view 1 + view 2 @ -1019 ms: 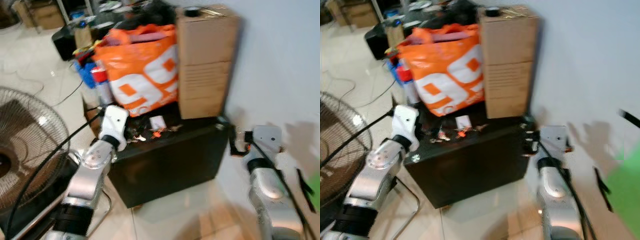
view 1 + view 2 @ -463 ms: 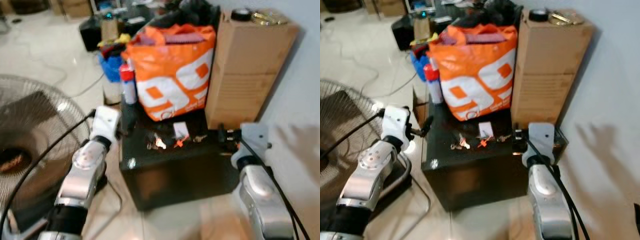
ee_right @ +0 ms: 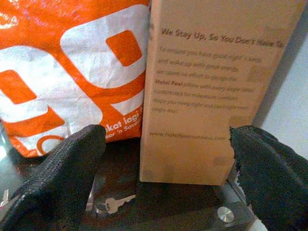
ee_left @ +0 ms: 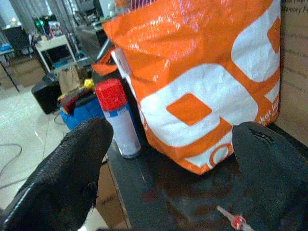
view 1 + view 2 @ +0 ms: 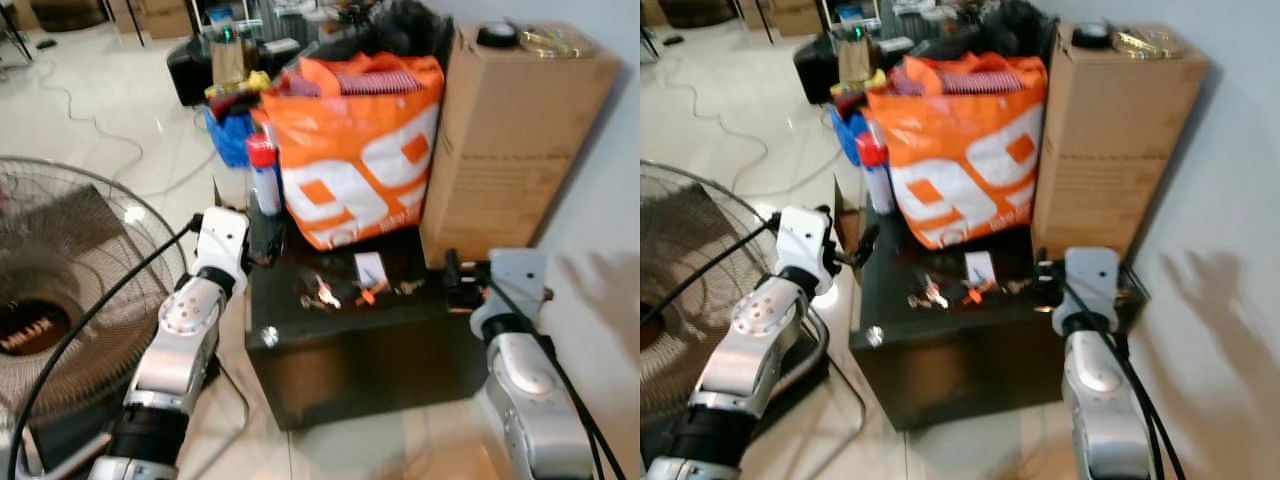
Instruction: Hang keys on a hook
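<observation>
Your 2 pincers, left pincer [image 4: 168, 173] and right pincer [image 3: 163, 178], are spread apart (empty); the keys [image 5: 335, 292] lie scattered on the tabletop [image 5: 380, 330], so a hasty pinch could knock them off.

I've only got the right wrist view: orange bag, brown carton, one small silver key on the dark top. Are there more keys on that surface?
Observer: Yes. A scattered cluster of keys with orange and red tags lies mid-top on the black glossy cabinet, in front of the orange and white shopping bag.
Operator: Where's my left gripper?
Observer: The left gripper hovers at the cabinet's left edge, fingers open, beside a white spray can with a red cap.
Operator: Anything on top of the carton?
Observer: A black round object and something gold and shiny sit on the tall brown cardboard carton.
</observation>
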Tool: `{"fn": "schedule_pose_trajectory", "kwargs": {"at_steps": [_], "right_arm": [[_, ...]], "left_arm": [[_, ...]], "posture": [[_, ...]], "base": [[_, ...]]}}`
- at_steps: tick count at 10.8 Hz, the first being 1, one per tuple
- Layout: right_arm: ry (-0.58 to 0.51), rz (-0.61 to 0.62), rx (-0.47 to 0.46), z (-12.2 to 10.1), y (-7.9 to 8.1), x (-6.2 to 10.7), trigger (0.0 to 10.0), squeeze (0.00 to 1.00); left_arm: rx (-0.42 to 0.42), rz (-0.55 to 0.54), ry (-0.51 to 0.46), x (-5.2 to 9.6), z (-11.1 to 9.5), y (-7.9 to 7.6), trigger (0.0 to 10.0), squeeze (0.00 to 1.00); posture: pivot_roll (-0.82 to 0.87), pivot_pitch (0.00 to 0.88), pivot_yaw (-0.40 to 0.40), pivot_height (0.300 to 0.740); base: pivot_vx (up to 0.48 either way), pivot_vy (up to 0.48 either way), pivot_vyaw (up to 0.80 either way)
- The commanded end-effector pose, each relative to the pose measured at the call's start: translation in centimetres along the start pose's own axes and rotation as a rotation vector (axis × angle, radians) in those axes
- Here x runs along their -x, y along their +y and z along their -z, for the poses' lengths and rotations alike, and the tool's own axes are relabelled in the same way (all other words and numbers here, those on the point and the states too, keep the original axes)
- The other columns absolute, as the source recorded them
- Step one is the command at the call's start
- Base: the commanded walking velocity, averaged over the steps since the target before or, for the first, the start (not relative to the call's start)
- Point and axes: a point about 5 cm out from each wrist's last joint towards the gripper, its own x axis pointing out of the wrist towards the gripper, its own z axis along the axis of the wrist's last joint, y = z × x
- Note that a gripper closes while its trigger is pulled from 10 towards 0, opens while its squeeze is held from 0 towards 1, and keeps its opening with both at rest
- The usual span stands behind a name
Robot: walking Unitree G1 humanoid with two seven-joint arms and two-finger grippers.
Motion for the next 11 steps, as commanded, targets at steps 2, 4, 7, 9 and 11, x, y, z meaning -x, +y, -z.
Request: {"fn": "schedule_pose_trajectory", "kwargs": {"at_steps": [2, 4, 7, 9, 11], "right_arm": [[-0.011, -0.035, -0.007, -0.13, 0.22, -0.02, 10.0, 1.00], [0.001, 0.008, 0.007, 0.04, -0.13, -0.19, 10.0, 1.00], [0.035, -0.011, -0.053, 0.36, -0.17, -0.11, 10.0, 1.00], [0.055, -0.023, -0.037, 0.44, -0.26, -0.48, 10.0, 0.00], [0.057, 0.008, 0.010, 0.52, -0.62, -0.77, 10.0, 0.00]], "left_arm": [[-0.006, 0.011, 0.000, -0.07, -0.03, -0.04, 10.0, 0.00], [-0.011, 0.030, 0.010, -0.10, 0.01, -0.04, 10.0, 0.05], [-0.020, 0.036, 0.009, -0.18, -0.03, 0.06, 10.0, 0.04], [-0.023, 0.043, 0.011, -0.30, 0.09, -0.21, 10.0, 0.04], [-0.030, 0.047, 0.015, -0.37, 0.19, -0.32, 10.0, 0.03]], "posture": [[-0.20, 0.000, 0.083, 0.740], [-0.20, 0.000, 0.082, 0.740], [-0.20, 0.000, 0.083, 0.740], [-0.20, 0.000, 0.070, 0.740], [-0.20, 0.000, 0.064, 0.740]], "base": [[0.294, 0.000, 0.80], [0.304, 0.000, 0.40], [0.341, 0.000, 0.00], [0.339, 0.000, 0.00], [0.328, 0.000, 0.00]]}}
